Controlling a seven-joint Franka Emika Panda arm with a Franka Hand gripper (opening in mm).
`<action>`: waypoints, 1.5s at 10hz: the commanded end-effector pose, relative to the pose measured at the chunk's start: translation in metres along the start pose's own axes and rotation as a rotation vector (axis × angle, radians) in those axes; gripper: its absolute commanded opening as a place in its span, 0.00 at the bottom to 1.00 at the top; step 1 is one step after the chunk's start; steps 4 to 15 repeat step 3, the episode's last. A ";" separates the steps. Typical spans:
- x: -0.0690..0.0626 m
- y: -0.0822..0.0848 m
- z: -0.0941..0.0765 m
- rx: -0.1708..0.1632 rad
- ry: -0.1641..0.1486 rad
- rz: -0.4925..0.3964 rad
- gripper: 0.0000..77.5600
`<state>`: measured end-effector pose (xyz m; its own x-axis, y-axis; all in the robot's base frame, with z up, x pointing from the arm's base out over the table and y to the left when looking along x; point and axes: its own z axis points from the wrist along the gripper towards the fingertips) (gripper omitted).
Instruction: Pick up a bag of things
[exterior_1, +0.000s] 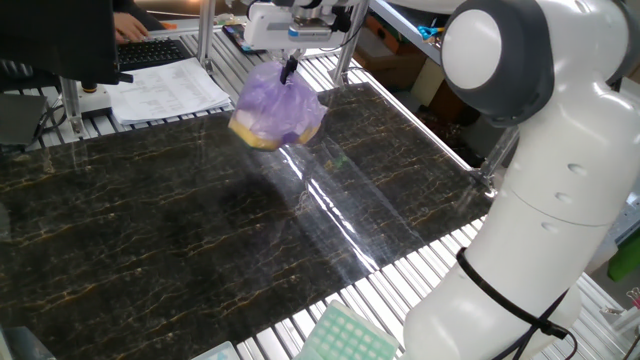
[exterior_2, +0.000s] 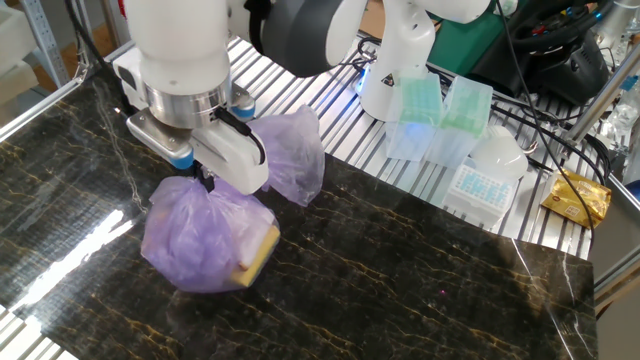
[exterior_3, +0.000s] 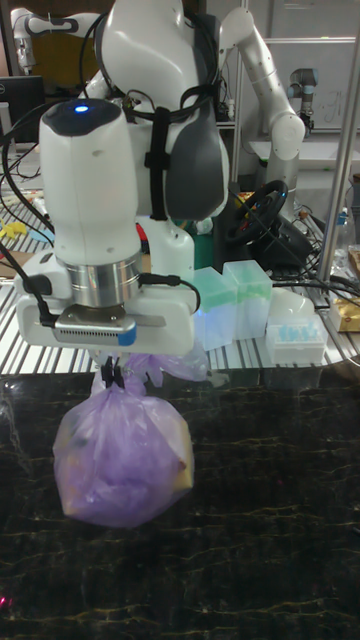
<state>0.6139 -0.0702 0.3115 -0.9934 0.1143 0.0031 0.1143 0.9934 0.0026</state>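
Lilac plastic, our bag of things (exterior_1: 277, 110) (exterior_2: 206, 239) (exterior_3: 122, 456) hangs above the dark desk (exterior_1: 200, 230). We see the jaws pinched shut on its knot.

This is a robotics laboratory. A dark marble-patterned bench (exterior_1: 180, 230) sits on a frame of slatted aluminium rails (exterior_2: 330, 120). Racks of pipette tips (exterior_2: 440, 105) stand beside the arm's base, a second robot arm (exterior_3: 265, 85) stands in the background, and a keyboard (exterior_1: 150, 48), papers (exterior_1: 165, 90) and tangled cables (exterior_2: 540, 60) crowd the edges.
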 end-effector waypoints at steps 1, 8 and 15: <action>-0.001 0.000 -0.002 -0.004 0.009 -0.013 0.01; -0.001 0.000 -0.002 -0.002 0.012 -0.018 0.01; -0.001 0.000 -0.002 -0.002 0.012 -0.018 0.01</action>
